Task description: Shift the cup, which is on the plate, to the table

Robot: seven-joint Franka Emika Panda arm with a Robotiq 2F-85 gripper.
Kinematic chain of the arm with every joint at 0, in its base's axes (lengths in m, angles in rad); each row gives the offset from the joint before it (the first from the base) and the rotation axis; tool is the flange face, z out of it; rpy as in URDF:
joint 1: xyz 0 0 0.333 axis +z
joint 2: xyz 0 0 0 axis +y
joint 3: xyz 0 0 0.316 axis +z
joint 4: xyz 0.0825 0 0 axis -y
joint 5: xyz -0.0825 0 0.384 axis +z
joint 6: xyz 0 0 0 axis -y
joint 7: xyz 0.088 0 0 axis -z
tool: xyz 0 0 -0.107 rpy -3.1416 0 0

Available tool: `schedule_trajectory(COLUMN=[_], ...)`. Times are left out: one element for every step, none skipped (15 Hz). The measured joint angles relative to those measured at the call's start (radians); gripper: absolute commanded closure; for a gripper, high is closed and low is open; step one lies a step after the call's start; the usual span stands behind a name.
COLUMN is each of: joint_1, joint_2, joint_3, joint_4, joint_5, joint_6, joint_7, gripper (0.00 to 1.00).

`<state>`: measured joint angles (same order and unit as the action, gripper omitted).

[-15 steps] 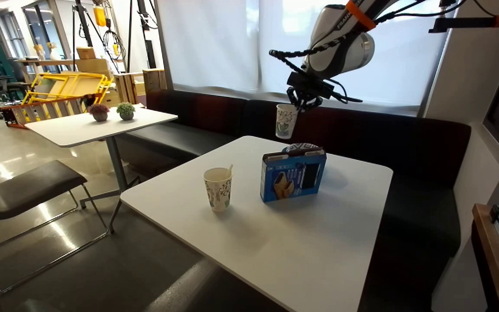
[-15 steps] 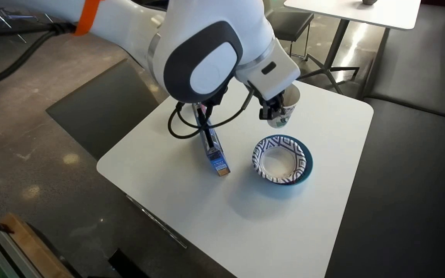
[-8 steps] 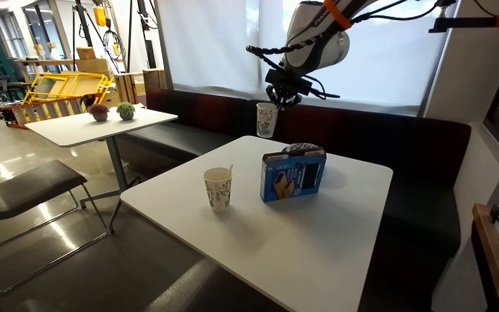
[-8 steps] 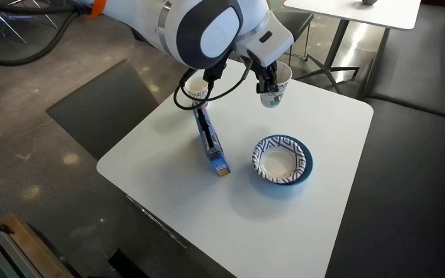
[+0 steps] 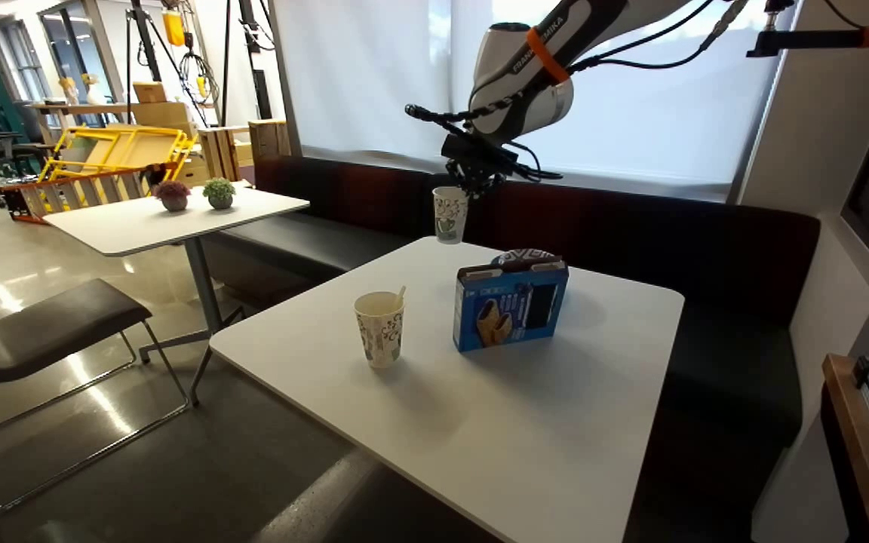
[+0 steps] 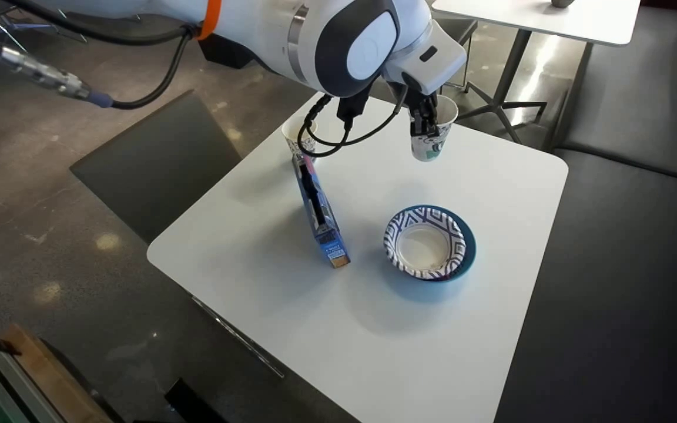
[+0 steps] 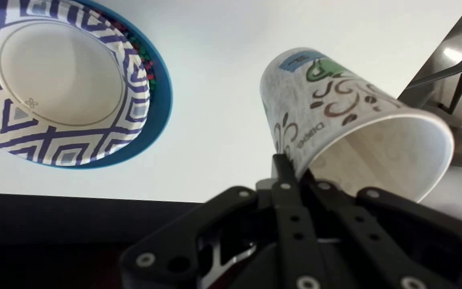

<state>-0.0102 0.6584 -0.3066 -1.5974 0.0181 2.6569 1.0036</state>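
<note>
The cup (image 5: 449,217) is a small whitish paper cup with a brown and green print. It also shows in an exterior view (image 6: 428,150) and in the wrist view (image 7: 319,88). My gripper (image 7: 296,170) is shut on the cup's rim wall, one finger outside and one inside. The gripper also shows in both exterior views (image 5: 472,185) (image 6: 425,126). The cup hangs in the air above the white table (image 6: 303,329), mouth up and somewhat tilted. The plate-like patterned bowl (image 6: 395,234) sits in a blue bowl (image 6: 470,247), apart from the cup.
A cream patterned paper cup (image 5: 379,335) with a stick stands on the table. A blue box (image 5: 510,317) stands upright beside the bowls. A dark bench (image 6: 603,282) runs along the table. A smaller table (image 5: 178,219) holds two plants.
My gripper has carried the cup away from the bowls, leftward in an exterior view. In the last half second it has moved a little further that way. The bowls, box and standing cup have not moved.
</note>
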Motion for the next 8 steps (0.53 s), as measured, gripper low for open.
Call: schedule_trajectory(joint_1=[-0.001, -0.002, -0.002, -0.002, -0.002, -0.003, -0.005, -0.009], joint_2=[0.005, 0.006, 0.006, 0.006, 0.006, 0.007, 0.011, 0.019], joint_3=[0.000, 0.000, 0.000, 0.001, 0.000, -0.001, -0.002, -0.005], joint_4=[0.005, 0.008, 0.009, 0.010, 0.010, 0.012, 0.018, 0.030], joint_5=[0.000, 0.000, 0.000, 0.000, -0.001, -0.001, -0.001, 0.000], joint_6=[0.000, 0.000, 0.000, 0.000, 0.000, 0.000, 0.000, -0.003], joint_7=[0.000, 0.000, 0.000, 0.000, 0.000, 0.000, 0.004, 0.014], gripper=[0.96, 0.96, 0.99, 0.99, 0.99, 0.99, 0.99, 0.99])
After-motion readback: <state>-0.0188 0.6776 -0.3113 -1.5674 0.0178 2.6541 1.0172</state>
